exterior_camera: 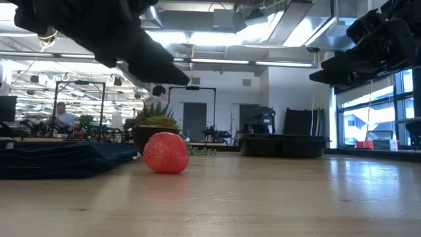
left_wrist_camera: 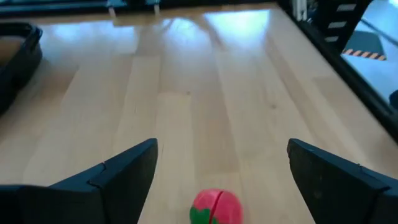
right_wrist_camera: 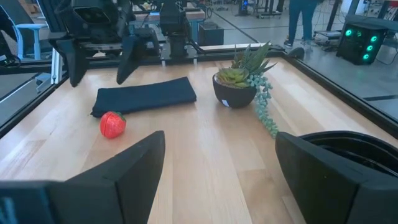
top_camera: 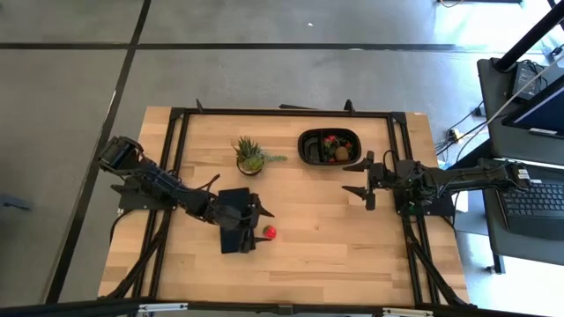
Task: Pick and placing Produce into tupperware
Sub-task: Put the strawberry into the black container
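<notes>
A red strawberry (top_camera: 270, 232) lies on the wooden table just right of the flat dark pad (top_camera: 236, 220); it also shows in the low view (exterior_camera: 166, 153), left wrist view (left_wrist_camera: 216, 208) and right wrist view (right_wrist_camera: 112, 124). The black oval tupperware (top_camera: 327, 146) sits near the far edge with red and brownish produce inside. My left gripper (top_camera: 261, 212) is open and hangs above the pad, its fingers (left_wrist_camera: 124, 174) standing wide on either side of the strawberry, above it. My right gripper (top_camera: 359, 178) is open, just near and right of the tupperware (right_wrist_camera: 348, 149).
A spiky green potted plant (top_camera: 250, 156) stands left of the tupperware, far of the pad. A black frame (top_camera: 181, 123) runs round the table's edges. Bare wood lies between the strawberry and my right gripper. People and equipment show in the room beyond.
</notes>
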`<move>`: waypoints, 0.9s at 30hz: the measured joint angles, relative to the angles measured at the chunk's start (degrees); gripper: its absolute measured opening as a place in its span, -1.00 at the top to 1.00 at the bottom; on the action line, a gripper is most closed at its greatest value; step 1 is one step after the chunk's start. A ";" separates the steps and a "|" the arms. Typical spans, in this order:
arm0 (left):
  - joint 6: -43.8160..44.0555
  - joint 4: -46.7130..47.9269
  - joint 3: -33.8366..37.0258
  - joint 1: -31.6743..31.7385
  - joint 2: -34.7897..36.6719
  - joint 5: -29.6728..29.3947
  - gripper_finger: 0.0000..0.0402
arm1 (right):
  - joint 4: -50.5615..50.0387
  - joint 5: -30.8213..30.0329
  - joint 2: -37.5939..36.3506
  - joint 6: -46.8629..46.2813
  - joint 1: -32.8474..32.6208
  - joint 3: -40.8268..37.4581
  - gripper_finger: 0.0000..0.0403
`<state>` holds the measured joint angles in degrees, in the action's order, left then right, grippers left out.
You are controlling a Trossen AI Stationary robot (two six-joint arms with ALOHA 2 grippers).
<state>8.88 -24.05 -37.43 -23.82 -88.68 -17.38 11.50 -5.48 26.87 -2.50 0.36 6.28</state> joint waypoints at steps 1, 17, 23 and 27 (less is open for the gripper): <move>0.35 0.45 0.00 0.16 -0.10 0.16 -0.72 | -0.10 0.00 0.00 0.00 -0.01 0.00 -0.52; 0.05 -4.07 0.02 2.50 -10.06 8.08 -0.71 | -0.21 -0.02 0.00 -0.13 0.00 0.02 -0.52; 1.20 -4.89 0.04 2.56 -12.37 7.47 -0.68 | -0.21 -0.02 0.00 -0.04 -0.01 0.02 -0.52; 1.25 -6.38 0.07 2.72 -14.03 7.43 -0.67 | -0.21 -0.02 0.00 -0.02 0.00 0.02 -0.52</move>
<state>10.13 -30.43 -37.36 -21.10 -102.71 -9.96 11.29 -5.50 26.87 -2.52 0.36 6.31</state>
